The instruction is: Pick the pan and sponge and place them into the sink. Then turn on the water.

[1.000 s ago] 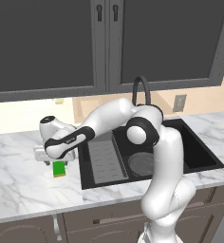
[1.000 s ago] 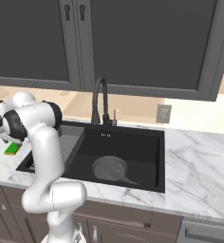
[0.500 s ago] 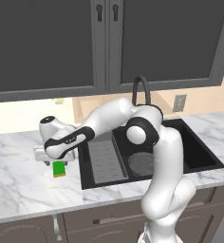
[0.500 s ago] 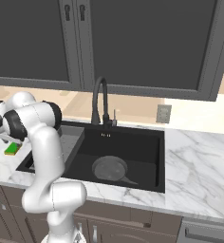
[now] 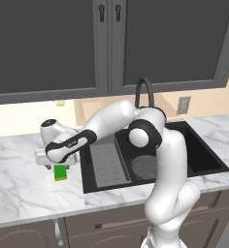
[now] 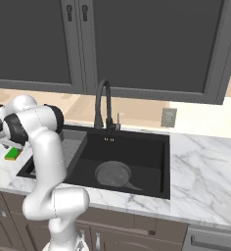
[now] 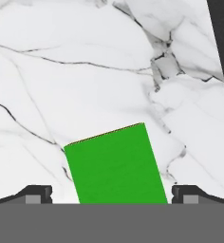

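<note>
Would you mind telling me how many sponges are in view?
1. The green sponge lies on the marble counter, left of the sink, directly under the open gripper.

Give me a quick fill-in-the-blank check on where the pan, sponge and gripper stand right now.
1. The pan already lies inside the ____.
2. The sponge rests on the marble ____.
3. The gripper hangs over the sponge with its jaws ____.
4. The sponge's upward face is ____ in colour.

Missing words: sink; counter; open; green
</note>
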